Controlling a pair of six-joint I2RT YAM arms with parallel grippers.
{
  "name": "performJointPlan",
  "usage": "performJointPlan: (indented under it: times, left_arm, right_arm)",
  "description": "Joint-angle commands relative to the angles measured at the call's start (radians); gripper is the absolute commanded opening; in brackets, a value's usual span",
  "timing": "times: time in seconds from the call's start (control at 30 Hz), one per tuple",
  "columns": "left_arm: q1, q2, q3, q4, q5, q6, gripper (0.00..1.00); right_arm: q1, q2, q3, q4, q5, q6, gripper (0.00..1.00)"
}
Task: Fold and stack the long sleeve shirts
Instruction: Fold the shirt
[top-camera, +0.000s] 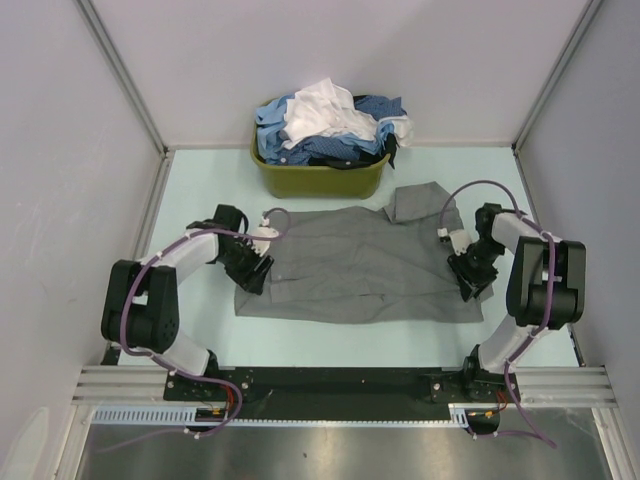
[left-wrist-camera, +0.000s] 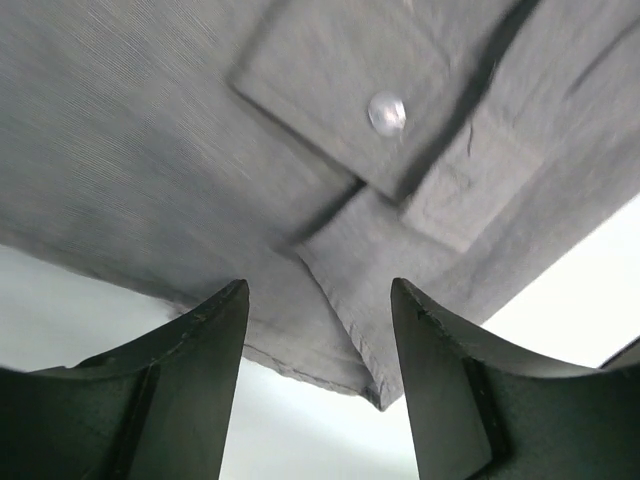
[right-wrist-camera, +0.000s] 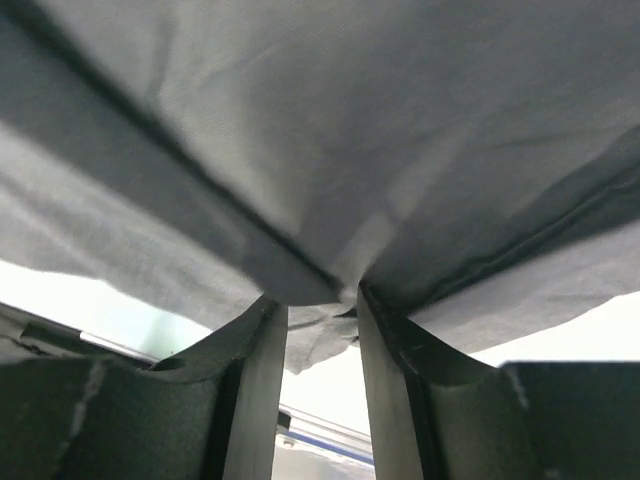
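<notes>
Two pincers sit at opposite ends of one mid-grey cloth long sleeve shirt (top-camera: 350, 265). It lies spread flat on the pale green counter (top-camera: 200, 185) between the arms, its long side running left to right. The left pincer (top-camera: 256, 274) is at the shirt's left edge, with its jaws standing well apart and nothing between them. From the left wrist, its dark fingers (left-wrist-camera: 190, 390) frame the edge of the cloth. Beyond them lies a flat cuff with a small clear round button (left-wrist-camera: 386, 112) (the cloth looks slightly blurred there). The right pincer (top-camera: 471, 283) is at the shirt's right edge, and its jaws are partly open over a fold of the grey cloth. In the right wrist view the fabric runs down into the narrow gap between the black fingers (right-wrist-camera: 400, 400) and creases outward from it. One grey sleeve (top-camera: 420, 203) lies folded at the shirt's far right corner, just beside the olive-green plastic basket (top-camera: 320, 182). That basket stands at the far edge of the counter, heaped with crumpled blue, dark blue and white shirts (top-camera: 325, 120).
</notes>
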Motion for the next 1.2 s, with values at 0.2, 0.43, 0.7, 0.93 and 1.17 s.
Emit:
performJointPlan:
  times: [0.2,0.43,0.7,0.93,1.17]
  left_arm:
    - [0.208,-0.06,0.189,0.0,0.357,0.047,0.8]
    - [0.263,0.107,0.263,0.432,0.356,-0.345,0.9]
    - [0.273,0.346,0.407,0.534,0.373,-0.512,0.77]
    - [0.265,0.522,0.506,0.525,0.373,-0.547,0.69]
    - [0.225,0.605,0.587,0.476,0.341,-0.534,0.61]
  right_arm:
    - [-0.067,-0.096,0.363,-0.079,-0.411,0.009,0.57]
    - [-0.064,0.066,0.556,0.325,-0.45,0.44,0.78]
    - [-0.052,0.321,0.685,0.429,-0.457,0.558,0.76]
    - [-0.027,0.39,0.705,0.471,-0.532,0.615,0.72]
    - [-0.012,0.424,0.718,0.465,-0.54,0.626,0.64]
